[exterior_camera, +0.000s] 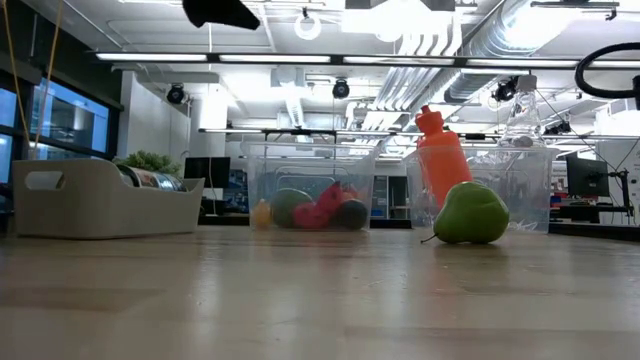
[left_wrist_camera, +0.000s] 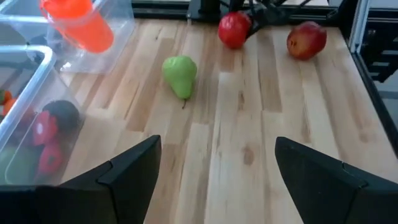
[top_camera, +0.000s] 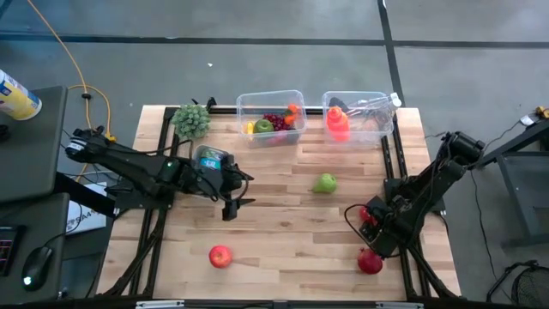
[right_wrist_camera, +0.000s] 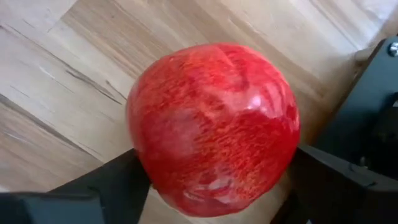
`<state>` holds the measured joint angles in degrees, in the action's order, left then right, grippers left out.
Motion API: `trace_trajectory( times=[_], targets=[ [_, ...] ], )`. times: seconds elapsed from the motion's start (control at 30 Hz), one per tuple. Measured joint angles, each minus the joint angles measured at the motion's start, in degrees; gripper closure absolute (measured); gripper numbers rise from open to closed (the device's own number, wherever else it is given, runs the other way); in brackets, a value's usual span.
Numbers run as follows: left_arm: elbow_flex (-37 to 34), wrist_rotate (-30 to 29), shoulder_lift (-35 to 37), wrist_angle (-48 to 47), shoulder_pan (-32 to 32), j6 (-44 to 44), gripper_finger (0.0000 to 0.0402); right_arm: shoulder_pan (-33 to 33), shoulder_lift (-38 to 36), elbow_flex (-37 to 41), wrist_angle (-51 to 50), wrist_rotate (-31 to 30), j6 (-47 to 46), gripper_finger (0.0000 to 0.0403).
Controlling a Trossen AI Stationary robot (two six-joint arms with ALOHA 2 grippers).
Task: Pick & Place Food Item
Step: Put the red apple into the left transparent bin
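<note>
A red apple rests on the wooden table near its right edge, also seen in the left wrist view. My right gripper points down over it, open, one finger on each side of the apple. My left gripper hovers open over the table's left half with nothing between its fingers. A green pear lies on its side mid-table. A second red fruit sits near the front right, and another red apple near the front. My right gripper comes at the red apple from above, its two fingers level with the apple's opposite sides. I cannot tell whether they touch it. The apple sits on the table.
Two clear bins stand at the far edge, one with mixed fruit, one with an orange bottle. A grey basket with a can and a green leafy bunch are at the far left. Bare wood lies in the middle.
</note>
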<state>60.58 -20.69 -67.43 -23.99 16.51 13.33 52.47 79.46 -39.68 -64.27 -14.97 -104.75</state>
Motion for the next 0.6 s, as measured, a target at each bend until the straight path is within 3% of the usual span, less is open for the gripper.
trace_trajectory(
  times=[0.23, 0.6],
  targets=[
    [-0.02, 0.17, -3.35, 0.64, -1.63, -4.91, 0.0096, 0.00, 0.35, -0.02, 2.21, -0.74, -0.39, 0.0155],
    [-0.02, 0.70, -7.49, -0.35, -2.50, -4.91, 0.0096, 0.04, 0.39, -2.25, 6.05, -6.36, -0.44, 0.0162]
  ],
)
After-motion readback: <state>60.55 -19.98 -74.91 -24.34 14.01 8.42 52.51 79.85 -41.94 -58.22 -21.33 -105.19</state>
